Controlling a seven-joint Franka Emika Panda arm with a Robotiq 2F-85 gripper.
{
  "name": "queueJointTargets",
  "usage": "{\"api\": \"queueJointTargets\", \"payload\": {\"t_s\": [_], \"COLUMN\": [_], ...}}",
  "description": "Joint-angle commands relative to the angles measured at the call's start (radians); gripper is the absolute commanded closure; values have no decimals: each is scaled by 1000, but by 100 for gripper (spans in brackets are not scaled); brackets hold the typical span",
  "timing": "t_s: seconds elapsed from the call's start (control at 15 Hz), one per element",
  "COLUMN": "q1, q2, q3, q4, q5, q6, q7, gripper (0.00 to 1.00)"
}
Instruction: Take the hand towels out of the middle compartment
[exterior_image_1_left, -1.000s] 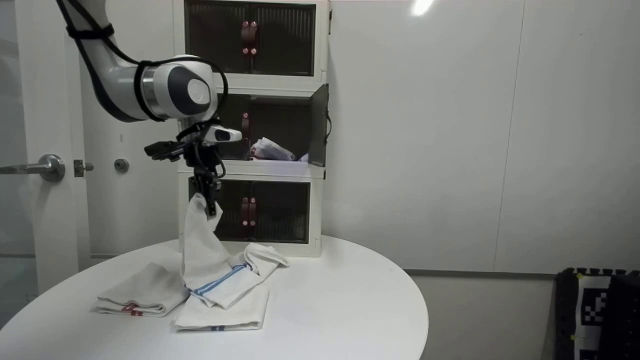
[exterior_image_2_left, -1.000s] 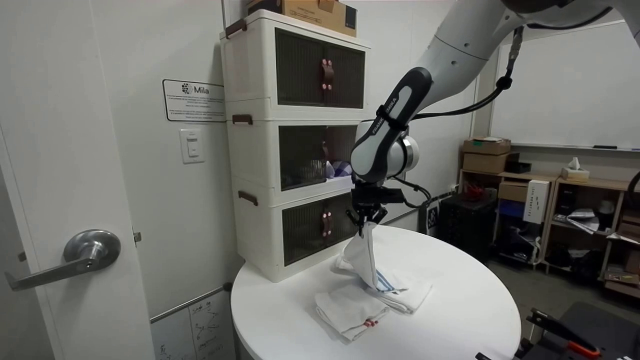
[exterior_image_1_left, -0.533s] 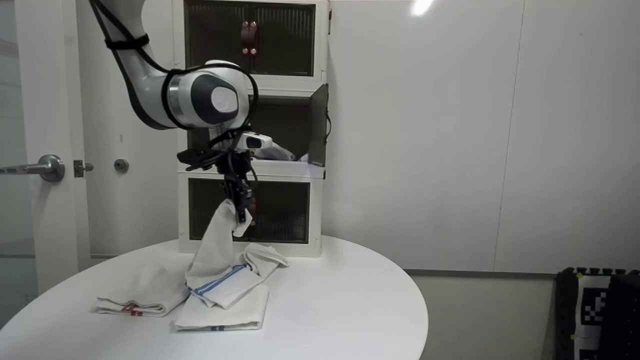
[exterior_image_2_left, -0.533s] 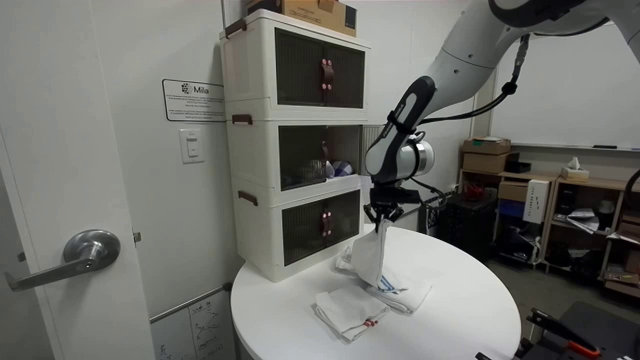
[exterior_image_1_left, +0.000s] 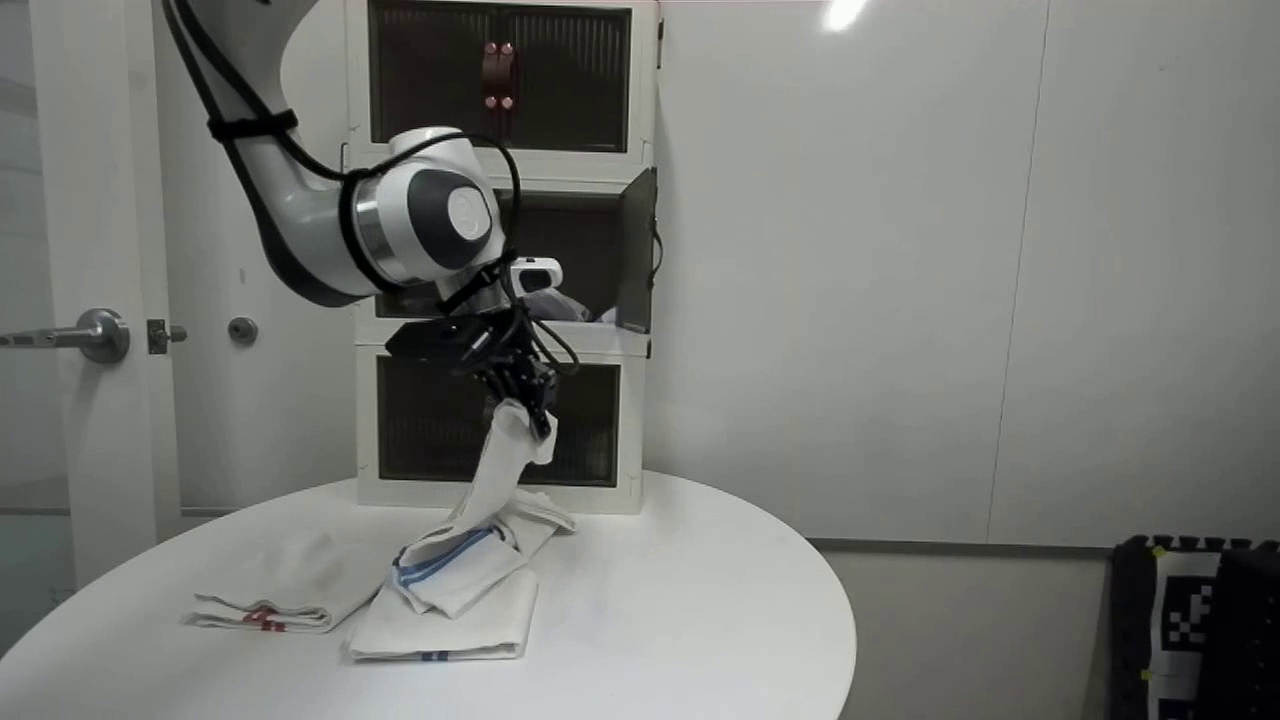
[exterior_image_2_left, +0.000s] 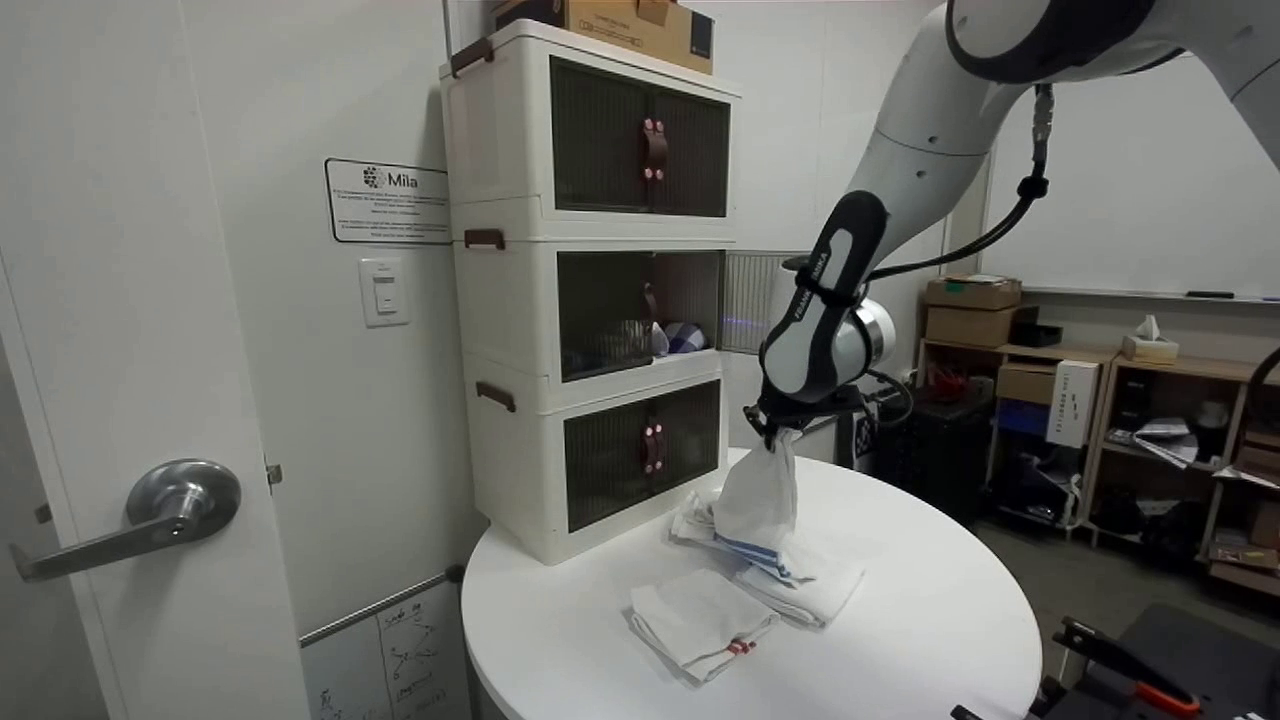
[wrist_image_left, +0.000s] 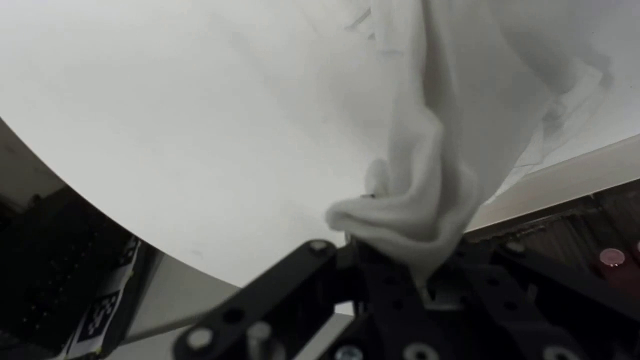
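Status: removal well along by my reading, not finished.

On the round table (exterior_image_1_left: 690, 610), in an exterior view: red-striped towel (exterior_image_1_left: 300, 585), folded, at left; just right of it a folded towel (exterior_image_1_left: 490, 620) with a dark blue mark on its near edge; on top of that, the rumpled lower part of the blue-striped towel (exterior_image_1_left: 495, 478). A crumpled white end (exterior_image_1_left: 545, 512) lies on the far side, toward the cabinet (exterior_image_2_left: 510, 320); cannot tell whether it is the same cloth.

Pincer (exterior_image_1_left: 540, 430): clamped on the upper end of the blue-striped towel, lifting it above the table. Wrist view agrees: cloth bunched in the grip.

Middle compartment (exterior_image_1_left: 575, 228): right door (exterior_image_1_left: 637, 250) swung wide, left door (exterior_image_2_left: 605, 315) closed. Inside, a pale bundle (exterior_image_1_left: 553, 304), partly behind the arm (exterior_image_1_left: 410, 220); in an exterior view, a purple checked cloth (exterior_image_2_left: 686, 337). Cannot tell if these are one item, or hand towels.

Done: at least three towels out, by count. Left, as judged: lay down and release the held towel, then fetch the remaining cloth if it counts.
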Motion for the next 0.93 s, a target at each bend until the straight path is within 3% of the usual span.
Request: {"api": "queueJointTargets", "payload": {"t_s": [0.0, 0.47, 0.6, 0.73, 0.87], "q1": [102, 227, 293, 367, 356], "q2": [43, 104, 90, 38, -81], "q3": [-101, -219, -279, -343, -299], "q4": [-26, -7, 0, -6, -19], "q5": [6, 180, 246, 236, 240], "q6": [136, 210, 171, 61, -103], "q7": [-62, -100, -81, -17, -52], "gripper": [52, 2, 0, 0, 0]}}
